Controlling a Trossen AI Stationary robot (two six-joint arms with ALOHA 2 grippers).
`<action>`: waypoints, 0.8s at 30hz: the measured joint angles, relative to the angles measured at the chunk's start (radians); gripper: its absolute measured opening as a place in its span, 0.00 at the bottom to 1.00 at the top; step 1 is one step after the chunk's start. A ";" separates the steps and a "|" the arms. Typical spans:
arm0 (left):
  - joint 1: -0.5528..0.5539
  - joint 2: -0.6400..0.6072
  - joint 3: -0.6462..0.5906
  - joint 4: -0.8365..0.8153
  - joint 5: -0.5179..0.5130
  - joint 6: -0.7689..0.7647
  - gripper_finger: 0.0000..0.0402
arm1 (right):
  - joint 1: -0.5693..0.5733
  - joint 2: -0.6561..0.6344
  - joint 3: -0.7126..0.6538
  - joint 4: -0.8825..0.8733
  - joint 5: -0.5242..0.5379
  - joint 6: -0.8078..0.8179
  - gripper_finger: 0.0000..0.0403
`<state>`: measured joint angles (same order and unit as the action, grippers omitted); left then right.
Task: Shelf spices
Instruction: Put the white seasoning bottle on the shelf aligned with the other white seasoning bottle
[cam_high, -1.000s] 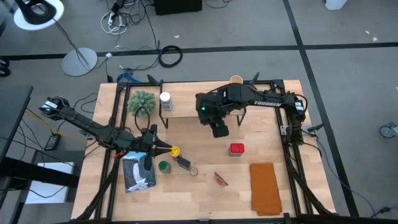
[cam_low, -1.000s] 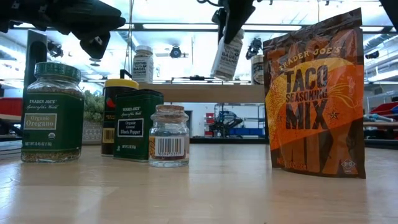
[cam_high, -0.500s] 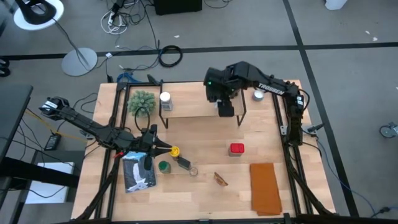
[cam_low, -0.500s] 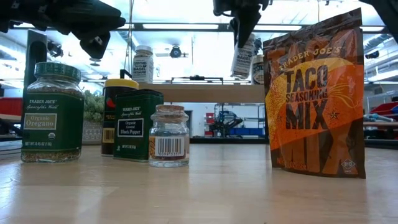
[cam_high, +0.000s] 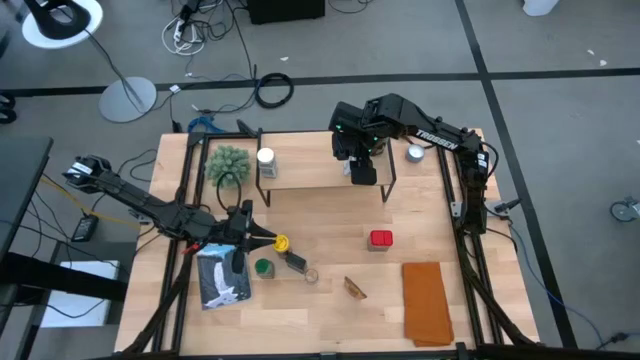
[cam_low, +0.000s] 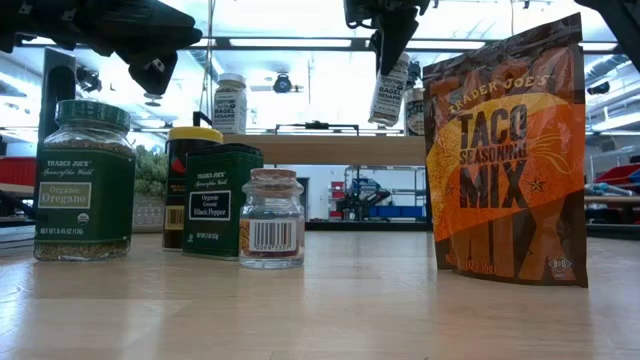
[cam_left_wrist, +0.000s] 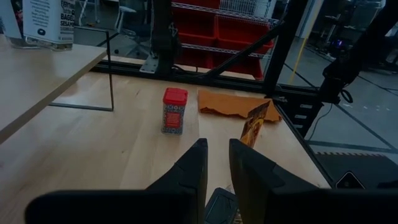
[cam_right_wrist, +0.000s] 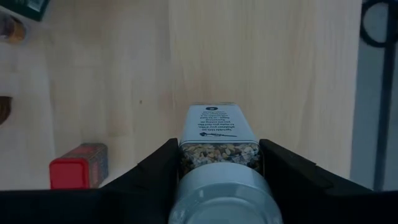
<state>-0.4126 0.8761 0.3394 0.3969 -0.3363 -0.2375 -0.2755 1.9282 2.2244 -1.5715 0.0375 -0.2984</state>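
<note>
My table (cam_high: 330, 310): light wood, black frame | orange cloth (cam_high: 427, 302): flat near my right front corner | fuzzy green plant ball (cam_high: 228, 163): back left | printed pouch (cam_high: 222, 279): front left | floor lamp base (cam_high: 127, 100): beyond table.
</note>
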 joint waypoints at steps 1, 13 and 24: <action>0.000 0.000 0.000 0.000 0.000 -0.001 0.17 | -0.001 0.000 -0.003 0.001 -0.001 0.002 0.50; 0.000 0.000 0.000 -0.001 0.000 -0.002 0.17 | -0.007 0.000 -0.086 0.002 -0.007 0.035 0.50; 0.000 0.000 0.000 -0.001 0.000 -0.003 0.17 | -0.023 0.000 -0.086 0.001 -0.004 0.035 0.57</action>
<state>-0.4126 0.8761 0.3397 0.3962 -0.3359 -0.2404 -0.2981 1.9282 2.1387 -1.5702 0.0338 -0.2632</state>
